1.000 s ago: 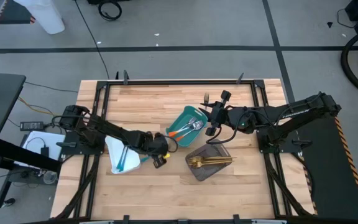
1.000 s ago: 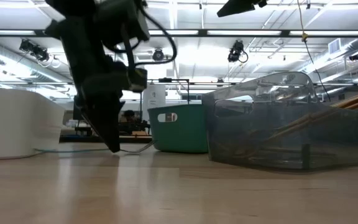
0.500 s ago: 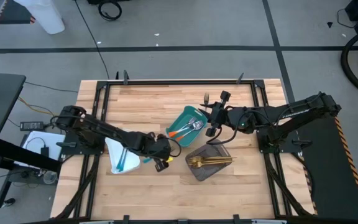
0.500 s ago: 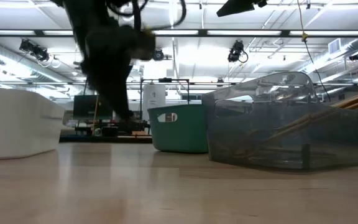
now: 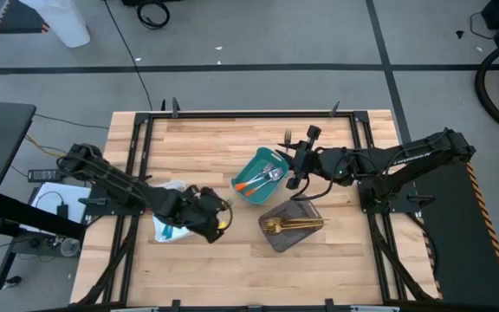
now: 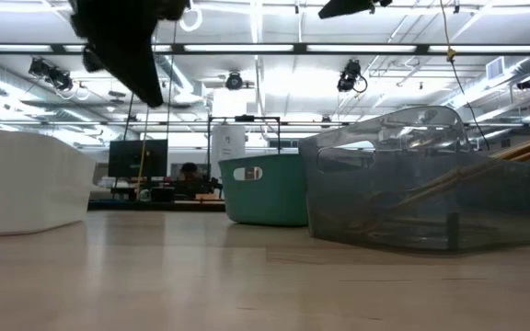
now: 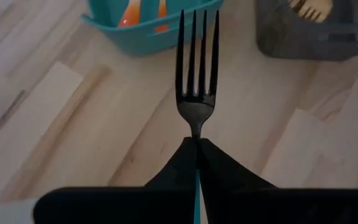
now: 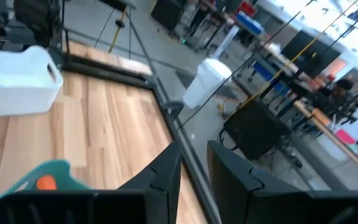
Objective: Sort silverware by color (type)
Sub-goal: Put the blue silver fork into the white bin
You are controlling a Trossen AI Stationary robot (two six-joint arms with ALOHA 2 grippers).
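My left gripper (image 5: 216, 217) (image 6: 152, 96) hangs above the table between the white tray (image 5: 165, 227) and the grey tray (image 5: 291, 229), shut on a fork (image 7: 197, 93) with a silver head and a teal handle. More teal-handled pieces lie in the white tray. Orange-handled forks (image 5: 261, 178) lie in the teal tray (image 5: 248, 166), and gold pieces (image 5: 291, 224) lie in the grey tray. My right gripper (image 5: 291, 161) (image 8: 194, 168) waits open over the teal tray's right edge, touching nothing. My left gripper pinches the fork between its two fingers (image 7: 224, 175) at the top of the teal handle (image 7: 197, 184), just behind the neck. The fingers lie along the fork, and its tined head (image 7: 198, 68) sticks out past their tips. The fork is lifted clear of the table.
The three trays stand close together in the table's middle. Bare wood (image 5: 206, 143) lies toward the far edge, and more (image 5: 232, 269) along the near edge. In the low view the grey tray (image 6: 431, 193) and teal tray (image 6: 267, 188) stand on the right, the white tray (image 6: 26, 188) on the left.
My left gripper has risen from just above the table top to well above it, and has drawn a little toward the table's left, nearer the white tray. My right arm has kept still.
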